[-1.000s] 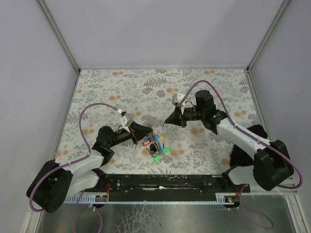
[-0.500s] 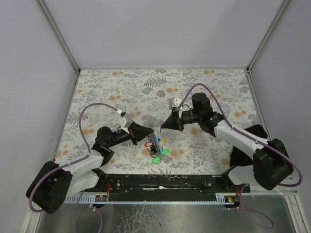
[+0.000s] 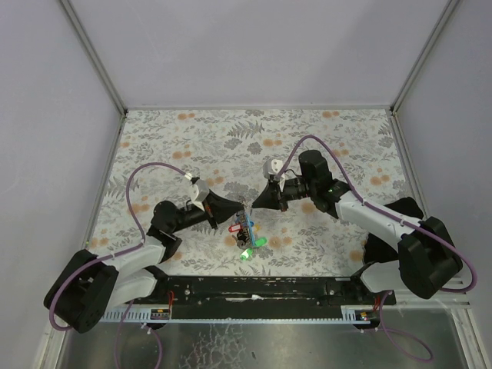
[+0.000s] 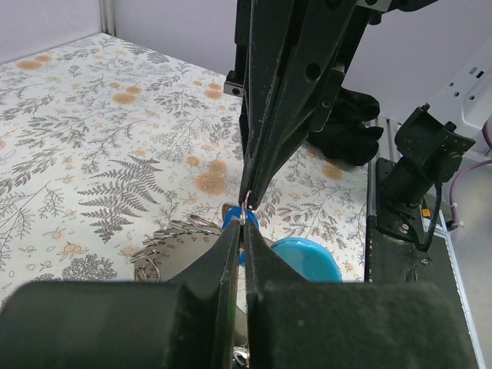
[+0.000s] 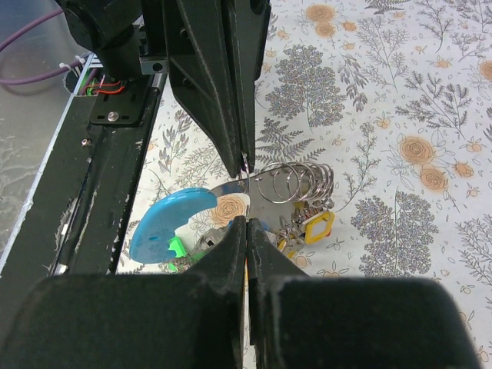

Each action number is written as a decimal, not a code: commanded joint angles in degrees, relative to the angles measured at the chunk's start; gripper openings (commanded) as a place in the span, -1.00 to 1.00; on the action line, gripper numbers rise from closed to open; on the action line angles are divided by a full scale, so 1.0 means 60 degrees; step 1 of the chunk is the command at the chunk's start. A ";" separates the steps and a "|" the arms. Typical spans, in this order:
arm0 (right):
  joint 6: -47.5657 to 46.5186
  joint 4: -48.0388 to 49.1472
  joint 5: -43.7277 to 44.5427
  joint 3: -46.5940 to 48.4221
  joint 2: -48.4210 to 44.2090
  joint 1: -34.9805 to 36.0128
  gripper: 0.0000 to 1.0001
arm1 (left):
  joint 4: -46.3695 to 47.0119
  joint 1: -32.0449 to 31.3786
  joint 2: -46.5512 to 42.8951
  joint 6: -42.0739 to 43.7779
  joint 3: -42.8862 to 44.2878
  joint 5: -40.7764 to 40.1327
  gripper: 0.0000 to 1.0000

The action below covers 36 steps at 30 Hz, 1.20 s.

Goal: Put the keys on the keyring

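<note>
Carefully is the word for this step: with the two tips meeting on a thin wire, the job, as I judge it, is to part the coils of the keyring (image 5: 294, 183) so that a key's hole can slide on. The left gripper (image 4: 244, 227) should hold the ring firm and not twist. The right gripper (image 5: 246, 224) should work its point into the split by a small sideways wedge, not a push that would knock the ring out of the pinch. Any pull should run along the wire, since the bunch hanging off it can swing.

The left gripper is closed to a sliver, and a small loop of ring wire shows right at its tips, so it appears to pinch the ring. The right gripper is fully closed too, with a thin metal piece visible at its fingertips. Its point stands tip to tip with the left one, touching that wire or just beside it (the wrist views do not settle which).

Just beyond the tips hang the silvery coils, the blue strap (image 5: 171, 221) and the keys (image 5: 311, 228), with yellow and green caps showing. The bunch sits low over the flowered table (image 3: 323, 138), between the two arms near the front edge.
</note>
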 commanded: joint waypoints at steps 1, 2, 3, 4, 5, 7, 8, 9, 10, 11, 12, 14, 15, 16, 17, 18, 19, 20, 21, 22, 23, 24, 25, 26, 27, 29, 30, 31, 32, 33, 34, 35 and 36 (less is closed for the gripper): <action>-0.0147 0.0514 -0.0316 0.0033 -0.0039 0.0127 -1.00 | 0.1204 -0.0043 -0.0006 -0.0111 0.0106 0.0213 -1.00; -0.0159 0.0524 -0.0305 0.0029 -0.0041 0.0138 -1.00 | 0.1210 -0.0050 -0.0014 -0.0129 0.0125 0.0222 -1.00; -0.0160 0.0535 -0.0289 0.0032 -0.0032 0.0150 -1.00 | 0.1211 -0.0051 0.0003 -0.0140 0.0127 0.0219 -1.00; -0.0160 0.0529 -0.0274 0.0025 -0.0022 0.0150 -1.00 | 0.1211 -0.0051 0.0007 -0.0147 0.0125 0.0248 -1.00; -0.0153 0.0535 -0.0241 0.0037 -0.0004 0.0163 -1.00 | 0.1218 -0.0043 0.0017 -0.0159 0.0125 0.0254 -1.00; -0.0172 0.0529 -0.0177 0.0034 0.0005 0.0164 -1.00 | 0.1247 -0.0043 0.0021 -0.0175 0.0129 0.0288 -1.00; -0.0182 0.0535 -0.0158 0.0035 -0.0002 0.0177 -1.00 | 0.1254 -0.0042 0.0029 -0.0177 0.0135 0.0284 -1.00; -0.0181 0.0531 -0.0155 0.0033 -0.0009 0.0179 -1.00 | 0.1255 -0.0039 0.0056 -0.0183 0.0139 0.0288 -1.00; -0.0179 0.0528 -0.0175 0.0051 -0.0022 0.0179 -1.00 | 0.1268 -0.0042 0.0063 -0.0187 0.0151 0.0288 -1.00; -0.0199 0.0515 -0.0194 0.0051 -0.0031 0.0192 -1.00 | 0.1269 -0.0044 0.0069 -0.0192 0.0157 0.0284 -1.00; -0.0203 0.0501 -0.0205 0.0061 -0.0038 0.0204 -1.00 | 0.1270 -0.0043 0.0090 -0.0196 0.0168 0.0302 -1.00; -0.0257 0.0416 -0.0239 0.0082 -0.0054 0.0221 -1.00 | 0.1270 -0.0044 0.0143 -0.0218 0.0185 0.0312 -1.00; -0.0310 0.0322 -0.0273 0.0108 -0.0041 0.0223 -1.00 | 0.1281 -0.0043 0.0156 -0.0234 0.0198 0.0317 -1.00; -0.0411 0.0224 -0.0316 0.0145 -0.0032 0.0236 -1.00 | 0.1297 -0.0042 0.0180 -0.0247 0.0202 0.0334 -1.00; -0.0470 0.0129 -0.0340 0.0177 -0.0025 0.0250 -1.00 | 0.1299 -0.0039 0.0188 -0.0259 0.0202 0.0339 -1.00; -0.0525 0.0062 -0.0345 0.0207 -0.0024 0.0265 -1.00 | 0.1311 -0.0042 0.0191 -0.0265 0.0210 0.0351 -1.00; -0.0546 0.0023 -0.0345 0.0201 -0.0021 0.0281 -1.00 | 0.1313 -0.0042 0.0199 -0.0258 0.0211 0.0364 -1.00; -0.0562 0.0016 -0.0351 0.0207 -0.0024 0.0282 -1.00 | 0.1303 -0.0042 0.0187 -0.0272 0.0214 0.0362 -1.00; -0.0573 0.0003 -0.0366 0.0216 -0.0024 0.0293 -1.00 | 0.1299 -0.0044 0.0189 -0.0268 0.0215 0.0352 -1.00; -0.0596 -0.0008 -0.0373 0.0222 -0.0024 0.0303 -1.00 | 0.1299 -0.0041 0.0199 -0.0275 0.0220 0.0347 -1.00; -0.0614 -0.0041 -0.0363 0.0232 -0.0024 0.0308 -1.00 | 0.1299 -0.0046 0.0194 -0.0272 0.0218 0.0343 -1.00; -0.0638 -0.0069 -0.0340 0.0244 -0.0024 0.0303 -1.00 | 0.1310 -0.0045 0.0188 -0.0279 0.0228 0.0366 -1.00; -0.0654 -0.0089 -0.0312 0.0253 -0.0024 0.0310 -1.00 | 0.1313 -0.0043 0.0199 -0.0293 0.0231 0.0375 -1.00; -0.0670 -0.0095 -0.0303 0.0260 -0.0024 0.0324 -1.00 | 0.1324 -0.0042 0.0202 -0.0294 0.0232 0.0396 -1.00; -0.0676 -0.0101 -0.0303 0.0251 -0.0032 0.0325 -1.00 | 0.1328 -0.0042 0.0200 -0.0307 0.0245 0.0402 -1.00; -0.0672 -0.0079 -0.0256 0.0238 -0.0039 0.0339 -1.00 | 0.1353 -0.0036 0.0207 -0.0334 0.0245 0.0448 -1.00; -0.0671 -0.0086 -0.0217 0.0238 -0.0039 0.0351 -1.00 | 0.1362 -0.0042 0.0205 -0.0349 0.0246 0.0464 -1.00; -0.0678 -0.0087 -0.0214 0.0258 -0.0050 0.0354 -1.00 | 0.1371 -0.0046 0.0223 -0.0353 0.0243 0.0474 -1.00; -0.0675 -0.0080 -0.0221 0.0251 -0.0053 0.0355 -1.00 | 0.1372 -0.0043 0.0229 -0.0353 0.0253 0.0488 -1.00; -0.0693 -0.0079 -0.0227 0.0245 -0.0066 0.0362 -1.00 | 0.1372 -0.0042 0.0222 -0.0362 0.0251 0.0500 -1.00; -0.0692 -0.0073 -0.0228 0.0251 -0.0081 0.0369 -1.00 | 0.1372 -0.0042 0.0234 -0.0365 0.0258 0.0510 -1.00; -0.0690 -0.0058 -0.0228 0.0252 -0.0090 0.0380 -1.00 | 0.1372 -0.0042 0.0237 -0.0371 0.0257 0.0534 -1.00; -0.0697 -0.0060 -0.0228 0.0252 -0.0097 0.0384 -1.00 | 0.1385 -0.0037 0.0249 -0.0381 0.0261 0.0533 -1.00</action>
